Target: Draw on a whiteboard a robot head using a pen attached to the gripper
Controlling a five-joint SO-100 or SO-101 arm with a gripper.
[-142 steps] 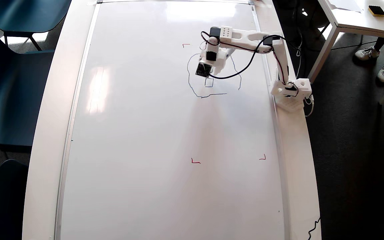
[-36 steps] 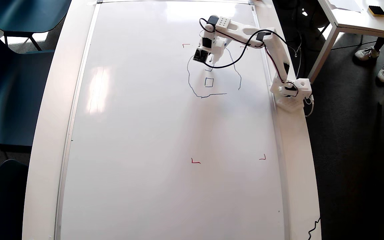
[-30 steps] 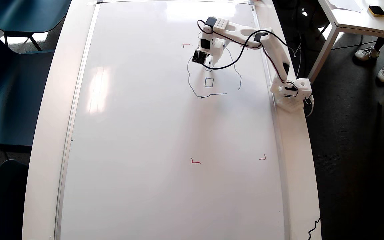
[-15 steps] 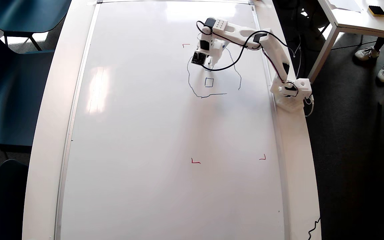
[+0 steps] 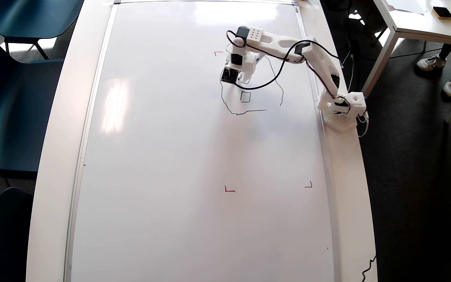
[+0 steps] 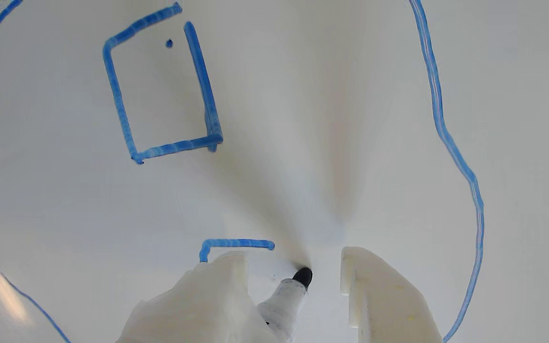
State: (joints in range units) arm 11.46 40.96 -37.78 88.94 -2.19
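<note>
Overhead high; wrist close above whiteboard (image 6: 303, 143)

office or meeting room | dark carpet (image 5: 413, 176) | blue chairs (image 5: 10, 102) | white side table (image 5: 421, 27)

in the overhead view, the gripper (image 5: 240, 76) hung over the top of the robot head (image 5: 245, 96) on the whiteboard (image 5: 170, 156).

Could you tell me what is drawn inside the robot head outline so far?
Inside the robot head outline, the wrist view shows one nearly closed square with a dot, plus a started corner stroke by the pen tip. The gripper hides anything beneath it.
</note>
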